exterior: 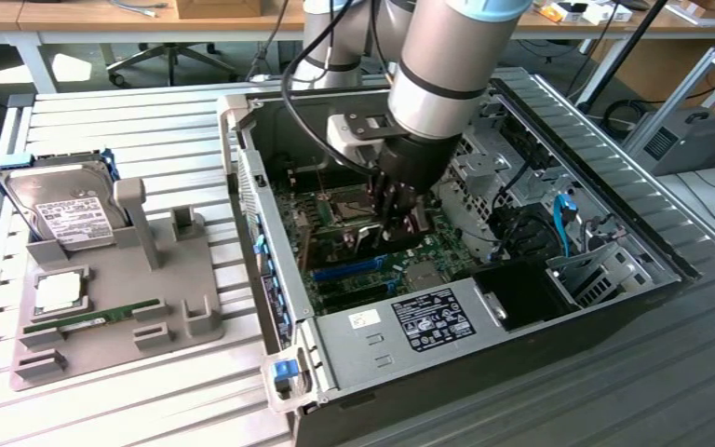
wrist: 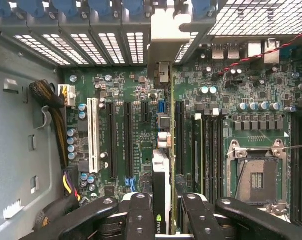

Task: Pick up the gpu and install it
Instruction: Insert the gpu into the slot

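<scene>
Pick-up is done: the tool (wrist: 166,200) is pinching the gpu (wrist: 161,167) by its two faces, one black finger (wrist: 141,212) pressed on each side. The card is seen edge-on w/ a small green logo between them. The gpu runs straight out ahead of the tool. Its silver end bracket (wrist: 166,30) reaches the row of vented slot covers (wrist: 106,45) at the case's rear wall.

In the exterior view the arm is down inside the open PC case (exterior: 357,358), w/ the tool low over the motherboard (wrist: 126,90).

By my read, install is underway, not finished. The gpu lies parallel to the long black expansion slots (wrist: 127,140) just below the tool, so approx alignment looks done. Which slot it sits over, and whether its edge connector is touching or pushed home, I cannot tell — the card hides its own lower edge. The tool has not let go, so seating (if not done) and release are left.

The CPU socket (wrist: 256,177) sits off to one side of the tool, apart from the card. Well away from the tool and outside the case, the grey holder (exterior: 115,349) on the tabletop (exterior: 122,116) carries the HDD (exterior: 66,209) and a memory stick (exterior: 90,319) — neither is near the tool.
</scene>
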Controlling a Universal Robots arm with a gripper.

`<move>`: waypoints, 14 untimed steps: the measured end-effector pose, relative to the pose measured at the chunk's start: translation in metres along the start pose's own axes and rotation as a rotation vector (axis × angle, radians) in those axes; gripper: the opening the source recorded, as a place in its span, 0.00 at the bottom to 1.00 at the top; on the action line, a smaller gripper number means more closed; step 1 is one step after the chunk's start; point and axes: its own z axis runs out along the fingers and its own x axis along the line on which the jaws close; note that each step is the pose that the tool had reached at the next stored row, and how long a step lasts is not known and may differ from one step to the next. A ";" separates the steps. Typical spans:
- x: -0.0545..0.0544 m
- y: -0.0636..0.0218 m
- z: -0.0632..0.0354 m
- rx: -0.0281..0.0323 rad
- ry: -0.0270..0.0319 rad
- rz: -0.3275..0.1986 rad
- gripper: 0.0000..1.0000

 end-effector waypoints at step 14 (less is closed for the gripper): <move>-0.001 0.0034 0.0004 0.0000 0.0000 0.000 0.27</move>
